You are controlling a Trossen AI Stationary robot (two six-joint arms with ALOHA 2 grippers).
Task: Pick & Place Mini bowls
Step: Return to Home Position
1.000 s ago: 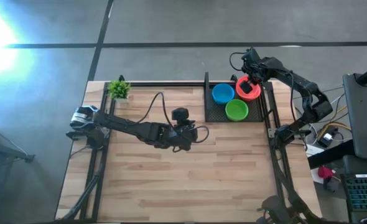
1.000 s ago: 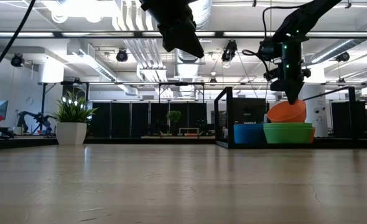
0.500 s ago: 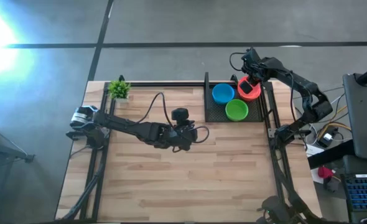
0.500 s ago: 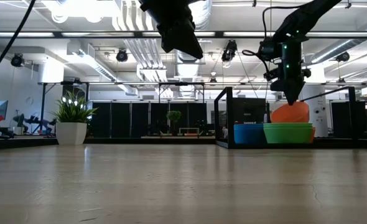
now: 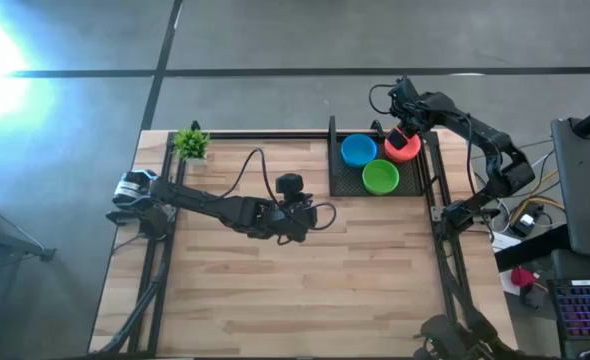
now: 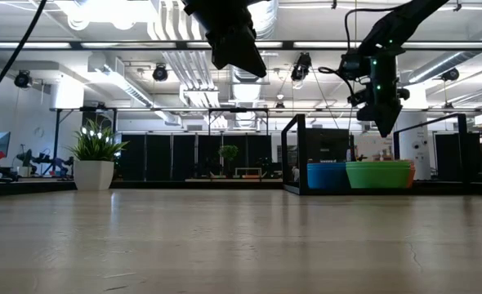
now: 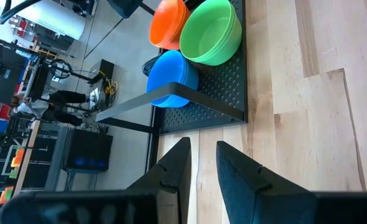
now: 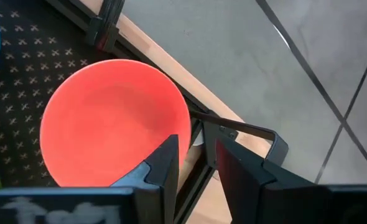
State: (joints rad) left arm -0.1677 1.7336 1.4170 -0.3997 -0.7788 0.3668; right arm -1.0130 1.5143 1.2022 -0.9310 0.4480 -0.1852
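**Ana:** Where are the mini bowls?

**Ben:** They all sit on the black shelf (image 5: 345,180), at the far right part of the table (image 5: 275,300). The blue bowls (image 5: 358,150) are on one side. The green bowls (image 5: 380,177) are nearest the middle of the table. The orange bowls (image 5: 403,146) are in the far corner.

**Ana:** Which claw is close to them?

**Ben:** The right claw (image 5: 399,128). It hangs right over the orange bowls, by their outer edge. The left claw (image 5: 310,218) waits over the middle of the table, well away from the shelf.

**Ana:** Is the right claw holding a bowl?

**Ben:** No. Its two fingers are a little apart and nothing is between them. From low down you can see it up in the air, above the bowl rims. The left claw's fingers are apart too, and it holds nothing.

**Ana:** So what matters for going home?

**Ben:** The orange bowls lie straight below the right claw, and the shelf's bar is just beside it. I think it should go straight up first and only then swing back. The bowls are round, so no side is longer.
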